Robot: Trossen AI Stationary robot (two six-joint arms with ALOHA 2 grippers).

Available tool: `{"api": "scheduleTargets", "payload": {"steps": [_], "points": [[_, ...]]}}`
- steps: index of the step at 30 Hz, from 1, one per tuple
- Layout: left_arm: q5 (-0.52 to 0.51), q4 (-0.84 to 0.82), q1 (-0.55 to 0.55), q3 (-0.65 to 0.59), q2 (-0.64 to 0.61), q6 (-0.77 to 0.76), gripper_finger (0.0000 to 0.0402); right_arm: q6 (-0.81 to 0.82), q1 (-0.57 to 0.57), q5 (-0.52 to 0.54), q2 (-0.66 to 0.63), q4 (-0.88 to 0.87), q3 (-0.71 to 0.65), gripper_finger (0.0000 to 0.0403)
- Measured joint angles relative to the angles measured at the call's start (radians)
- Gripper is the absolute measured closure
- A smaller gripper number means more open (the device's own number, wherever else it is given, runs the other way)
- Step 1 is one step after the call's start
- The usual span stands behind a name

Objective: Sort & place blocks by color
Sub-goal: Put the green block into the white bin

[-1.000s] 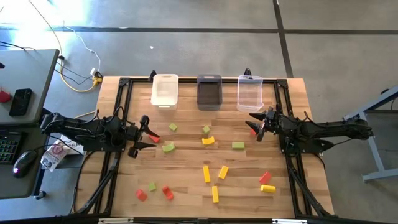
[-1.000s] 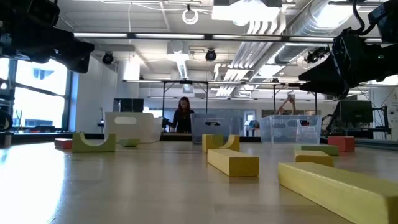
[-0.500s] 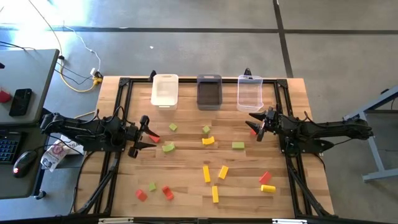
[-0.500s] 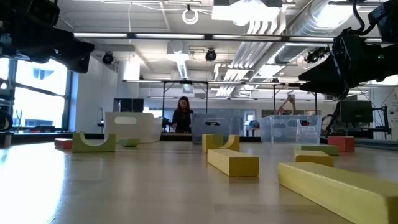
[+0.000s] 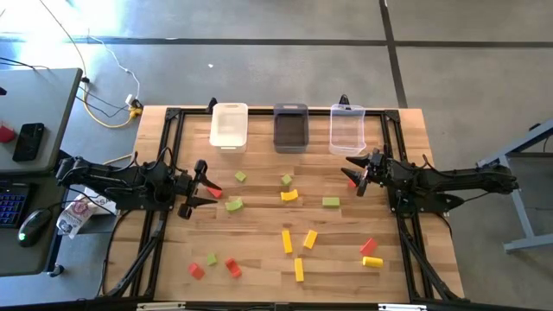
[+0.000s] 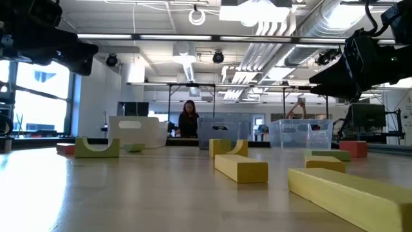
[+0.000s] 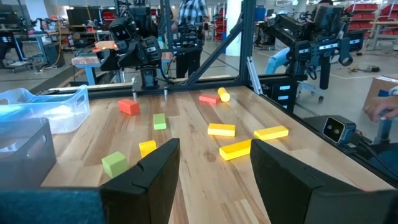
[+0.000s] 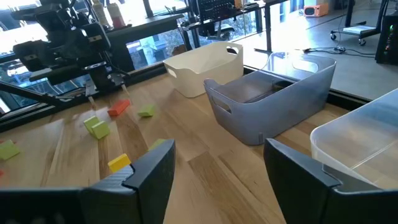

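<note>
Blocks (image 5: 294, 229) lie scattered mid-table, none in the bins (image 5: 290, 127) yet. My left gripper (image 5: 197, 185) and right gripper (image 5: 357, 172) both gape empty above the wood. Pieces look light, rigid, probably slick; I'd pinch across flat opposite faces.

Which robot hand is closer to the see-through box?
The right one. The right gripper hovers just in front of the clear bin, open and empty. The left gripper is far across the table, nearer the white bin, also open.
</note>
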Motion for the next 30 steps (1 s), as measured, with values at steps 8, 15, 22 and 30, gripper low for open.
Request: {"api": "scheduleTargets", "payload": {"steps": [8,15,22,30], "points": [[0.000,0.000,0.000,0.000,0.000,-0.035,0.0218,0.000,0.000,0.000,0.000,0.000,0.000,0.0171],[0.001,0.000,0.000,0.000,0.000,-0.087,0.0218,0.000,0.000,0.000,0.000,0.000,0.000,0.0171],[-0.018,0.001,0.001,0.000,0.000,-0.087,0.0218,0.000,0.000,0.000,0.000,0.000,0.000,0.0171],[-0.036,0.005,0.001,0.000,0.000,-0.087,0.0218,0.000,0.000,0.000,0.000,0.000,0.000,0.0171]]}}
